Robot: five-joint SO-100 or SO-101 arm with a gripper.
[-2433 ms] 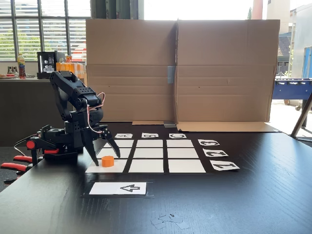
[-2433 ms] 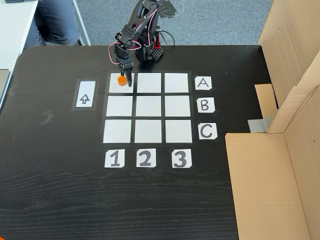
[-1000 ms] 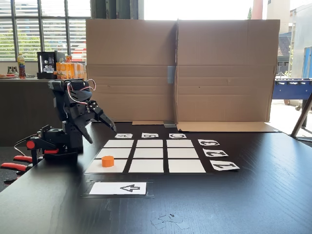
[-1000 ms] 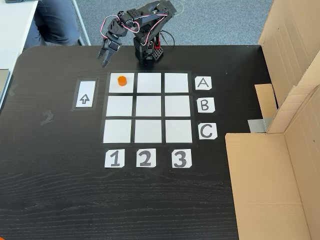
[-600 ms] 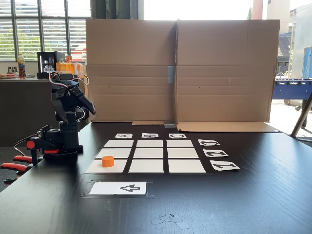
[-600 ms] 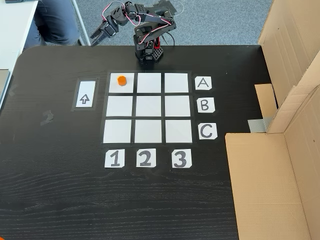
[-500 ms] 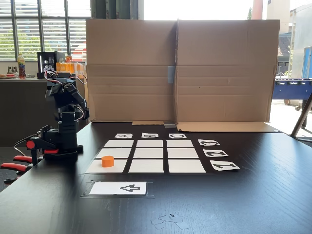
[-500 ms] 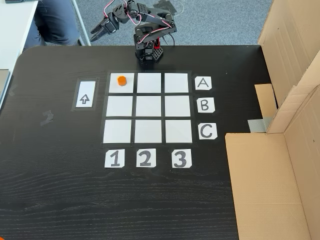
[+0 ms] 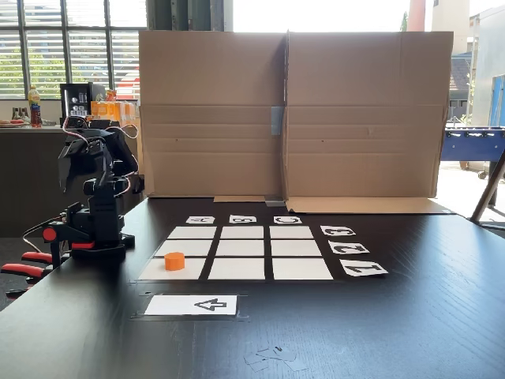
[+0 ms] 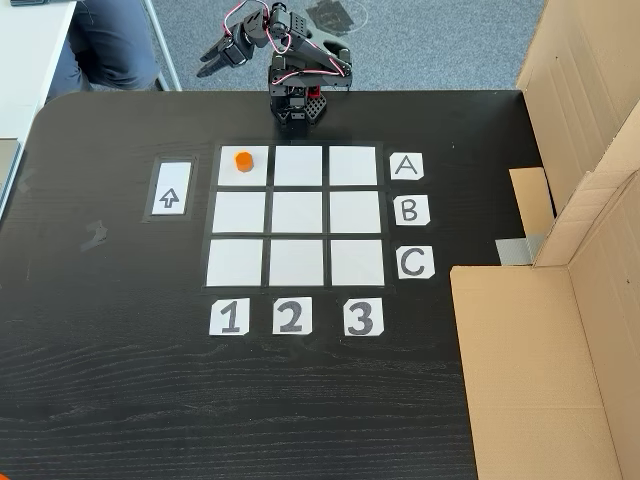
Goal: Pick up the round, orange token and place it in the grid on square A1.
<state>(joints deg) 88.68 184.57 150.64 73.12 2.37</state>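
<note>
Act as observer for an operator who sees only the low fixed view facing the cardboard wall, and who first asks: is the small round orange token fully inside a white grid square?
Observer: Yes. In a fixed view from above, the small round orange token lies wholly on the white corner square where row A meets column 1, nearer its arm-side edge.
Operator: Is the gripper above the grid?
Observer: No. The black gripper hangs beyond the black table's far edge, over grey floor, jaws apart.
</note>
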